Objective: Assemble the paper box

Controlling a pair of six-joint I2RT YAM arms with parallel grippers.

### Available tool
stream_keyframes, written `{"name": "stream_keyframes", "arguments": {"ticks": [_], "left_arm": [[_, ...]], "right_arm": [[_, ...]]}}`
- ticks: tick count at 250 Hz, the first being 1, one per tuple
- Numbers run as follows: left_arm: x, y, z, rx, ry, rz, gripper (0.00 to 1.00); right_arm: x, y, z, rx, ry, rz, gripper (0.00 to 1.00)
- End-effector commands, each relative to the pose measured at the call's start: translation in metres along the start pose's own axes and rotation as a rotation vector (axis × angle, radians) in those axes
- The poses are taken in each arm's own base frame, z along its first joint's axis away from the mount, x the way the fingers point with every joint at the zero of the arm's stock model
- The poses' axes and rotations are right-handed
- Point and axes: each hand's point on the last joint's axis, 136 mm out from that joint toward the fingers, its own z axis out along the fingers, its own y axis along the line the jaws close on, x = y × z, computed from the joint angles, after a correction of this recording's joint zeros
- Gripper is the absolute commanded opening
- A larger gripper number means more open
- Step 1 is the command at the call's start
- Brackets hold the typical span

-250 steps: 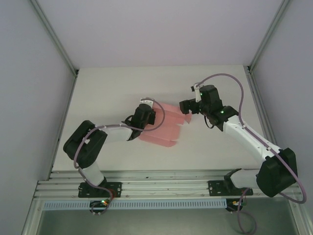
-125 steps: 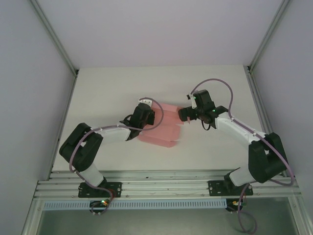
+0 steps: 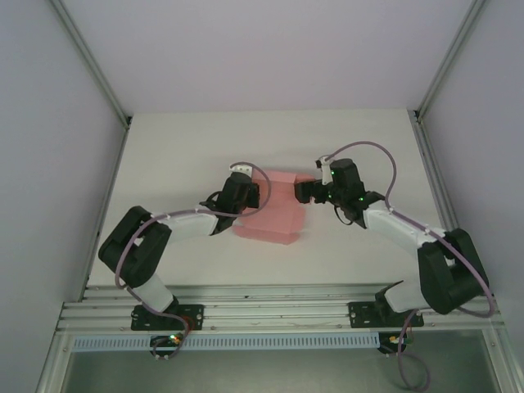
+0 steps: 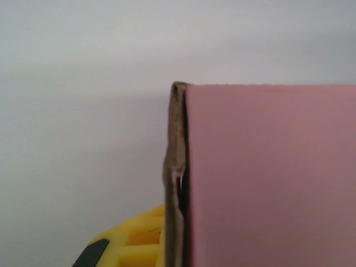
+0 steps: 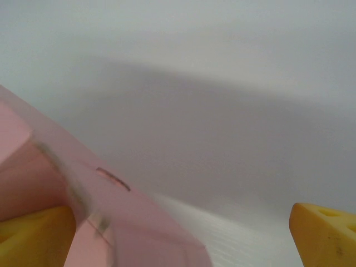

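Your left gripper (image 3: 248, 195) is closed tight on the left edge of the salmon-pink paper box (image 3: 278, 214), which lies mid-surface (image 3: 180, 155) between the arms. Your right gripper (image 3: 303, 191) stands wide open at the box's far right corner, holding nothing.

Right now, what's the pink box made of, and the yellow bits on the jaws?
The paper box looks like thin matte card: its folded edge shows slim layers and a die-cut slit. The yellow pads look like moulded plastic or rubber, dull, with hollow pockets; which one I cannot tell.
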Motion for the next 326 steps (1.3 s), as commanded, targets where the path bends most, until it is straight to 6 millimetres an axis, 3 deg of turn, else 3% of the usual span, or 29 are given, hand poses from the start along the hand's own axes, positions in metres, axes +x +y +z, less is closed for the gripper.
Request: {"name": "stream_keyframes", "arguments": {"ticks": [1,47,88,131,177,235,305,326], "left_arm": [[-0.027,-0.007,-0.015,0.025,-0.061,-0.073,0.00],[-0.032,0.003,-0.022,0.018,-0.071,-0.112,0.00],[-0.036,0.002,-0.025,0.031,-0.077,-0.112,0.00],[-0.033,-0.002,-0.023,0.045,-0.065,-0.104,0.00],[-0.029,-0.003,-0.021,0.048,-0.049,-0.079,0.00],[-0.024,-0.008,-0.019,0.043,-0.033,-0.009,0.00],[-0.023,-0.028,-0.021,0.072,-0.040,0.065,0.00],[-0.022,-0.030,-0.022,0.079,-0.038,0.073,0.00]], "right_arm": [[-0.013,-0.013,-0.022,0.095,-0.063,0.013,0.99],[0.027,-0.032,-0.034,0.175,0.013,0.019,1.00],[0.044,-0.041,-0.027,0.210,0.065,0.027,1.00],[0.035,-0.048,-0.014,0.253,0.030,0.050,1.00],[0.010,-0.050,-0.008,0.295,-0.059,0.028,1.00],[-0.011,-0.031,-0.012,0.324,-0.126,-0.109,1.00],[-0.021,-0.014,-0.007,0.340,-0.130,-0.224,1.00],[-0.014,-0.004,0.005,0.317,-0.098,-0.297,1.00]]}}
